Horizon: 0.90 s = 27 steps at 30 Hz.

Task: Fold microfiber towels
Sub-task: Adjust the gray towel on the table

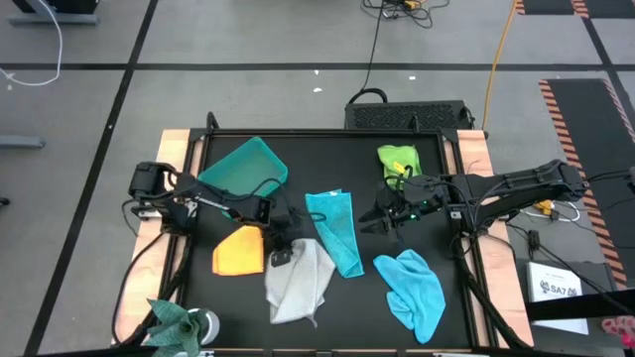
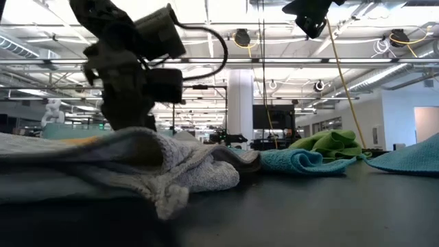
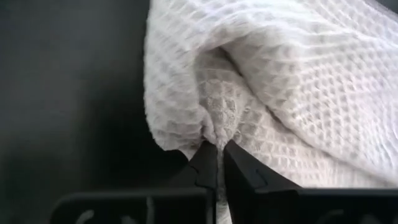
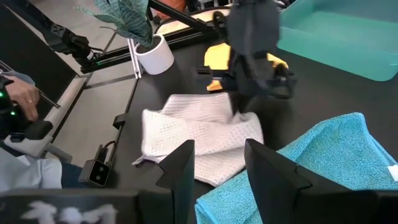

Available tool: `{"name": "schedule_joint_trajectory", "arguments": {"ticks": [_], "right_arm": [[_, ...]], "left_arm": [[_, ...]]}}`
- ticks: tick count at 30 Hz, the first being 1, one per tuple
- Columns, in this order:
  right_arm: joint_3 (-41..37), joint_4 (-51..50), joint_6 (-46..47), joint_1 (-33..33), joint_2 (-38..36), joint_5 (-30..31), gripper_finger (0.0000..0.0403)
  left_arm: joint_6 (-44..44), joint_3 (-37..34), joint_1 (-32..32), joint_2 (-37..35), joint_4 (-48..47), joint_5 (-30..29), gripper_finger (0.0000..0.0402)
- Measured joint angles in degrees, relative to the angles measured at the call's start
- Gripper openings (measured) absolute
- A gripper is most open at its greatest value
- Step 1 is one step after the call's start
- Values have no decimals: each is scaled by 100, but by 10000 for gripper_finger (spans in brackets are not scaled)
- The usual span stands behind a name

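Note:
A light grey towel (image 1: 298,283) lies rumpled on the black table, near the front at the middle. My left gripper (image 1: 283,250) is down on its far left part and shut on it. Just left of it lies the orange-yellow towel (image 1: 240,250), and to its right the teal towel (image 1: 335,230). The light blue towel (image 1: 412,290) lies near right and the lime green towel (image 1: 399,159) far right. My right gripper (image 4: 217,165) hangs open above the table between the teal and lime green towels, holding nothing. My left gripper pinches a bunched-up fold of the grey towel (image 3: 216,127) between its two fingertips, near the towel's far left edge (image 4: 239,118). The fingers come slanting down from the table's left. The rest of the towel lies slack on the table.
A rigid teal bin (image 1: 243,169) stands at the far left, behind my left arm. A plant in a white pot (image 1: 189,322) sits at the near left corner. Wooden strips (image 1: 476,159) run along the table's sides. A person's hand (image 4: 25,93) shows beyond the table.

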Motion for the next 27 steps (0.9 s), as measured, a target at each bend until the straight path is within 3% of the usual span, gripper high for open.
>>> {"name": "schedule_joint_trajectory", "arguments": {"ticks": [6,16,23,27], "right_arm": [[0,-1,-38,-1,0,0,134],[0,20,-204,-1,0,-2,134],[0,76,-194,-1,0,-2,134],[0,145,-173,-1,0,-5,134]], "left_arm": [[-481,0,-734,-419,-348,4,6],[-1654,9,-2047,-720,-61,19,3],[-1668,9,-2118,-525,-40,-177,3],[-1691,9,-1969,-488,-49,-771,32]]}}
